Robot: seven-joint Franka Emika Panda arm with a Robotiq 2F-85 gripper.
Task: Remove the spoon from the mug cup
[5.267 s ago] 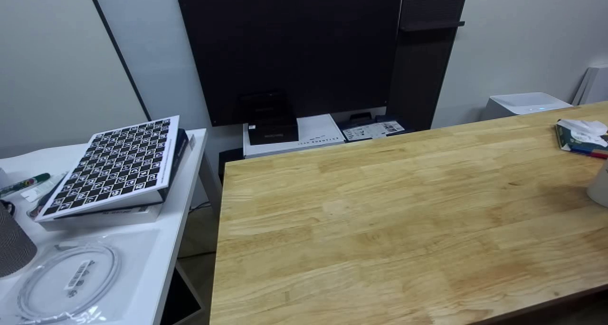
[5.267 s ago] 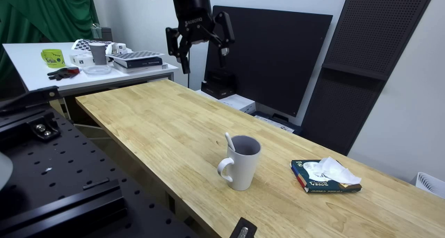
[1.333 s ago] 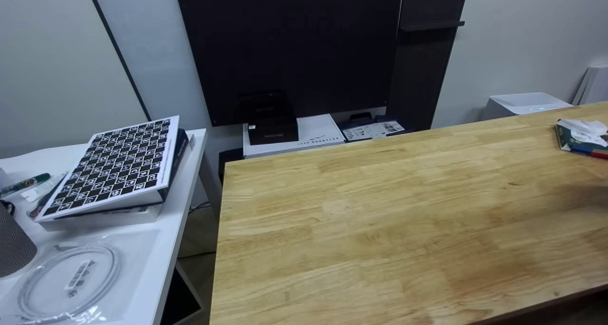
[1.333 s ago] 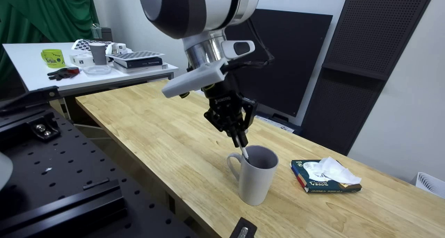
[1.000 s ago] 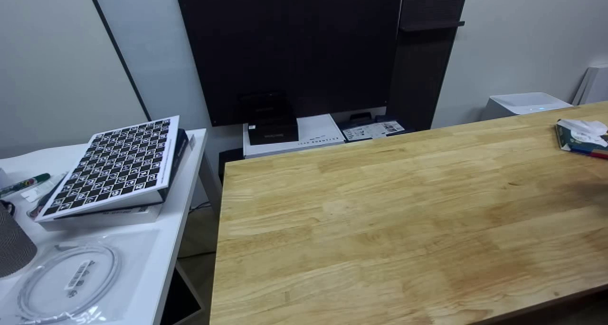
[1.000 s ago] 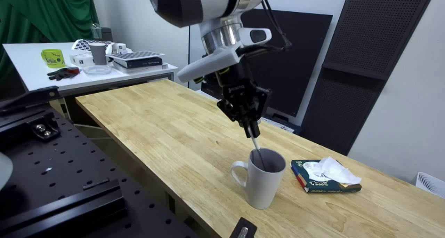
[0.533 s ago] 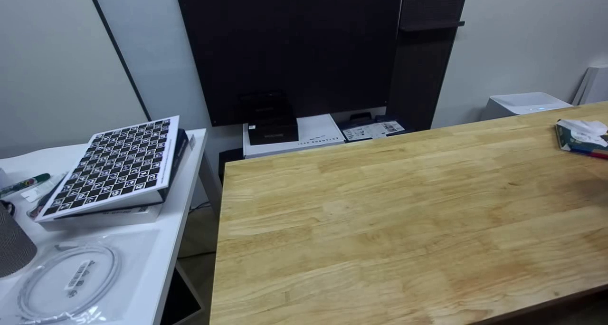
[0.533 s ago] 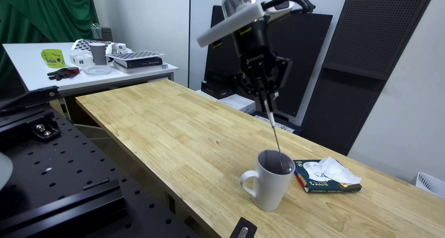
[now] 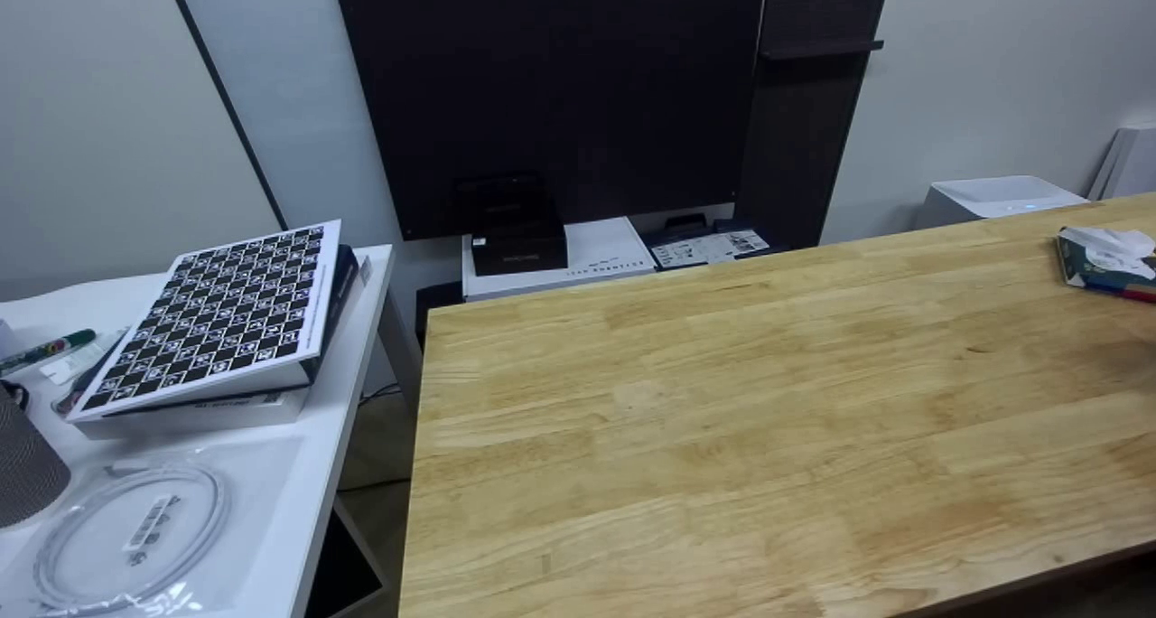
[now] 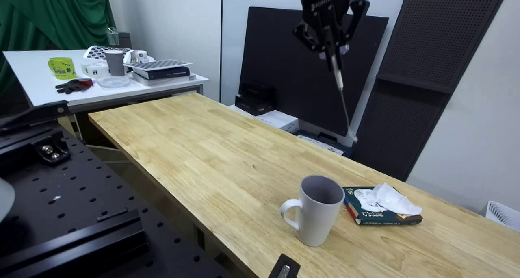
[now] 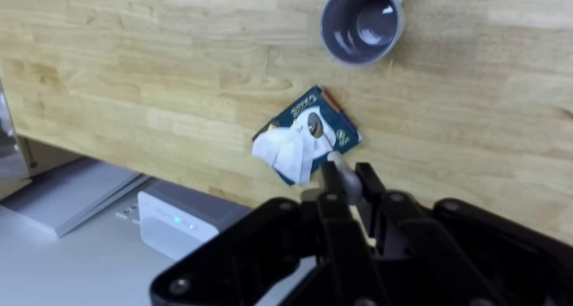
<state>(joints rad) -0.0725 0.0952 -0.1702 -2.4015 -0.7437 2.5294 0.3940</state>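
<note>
My gripper (image 10: 334, 63) is high above the table, shut on the light handle of the spoon (image 10: 338, 80). From there the spoon hangs slanting down, its thin stem and small end well above and behind the mug cup. The grey-white mug cup (image 10: 316, 223) stands upright on the table, with nothing seen inside it. In the wrist view the handle sits between both fingers (image 11: 332, 180), and the spoon's shiny bowl (image 11: 315, 125) points away from me. The mug cup (image 11: 360, 26) appears at the top of that view, apart from the spoon.
A dark green box (image 10: 365, 219) with white tissue (image 10: 392, 200) lies close beside the mug on the wooden table (image 10: 195, 148). A black perforated platform (image 10: 93, 196) runs along the near side. A white side table (image 10: 40, 79) holds cups and books at the back.
The gripper took hold of the spoon, then rose and moved right, lifting it out of the mug. The mug slid right, towards the box, and now stands still.
</note>
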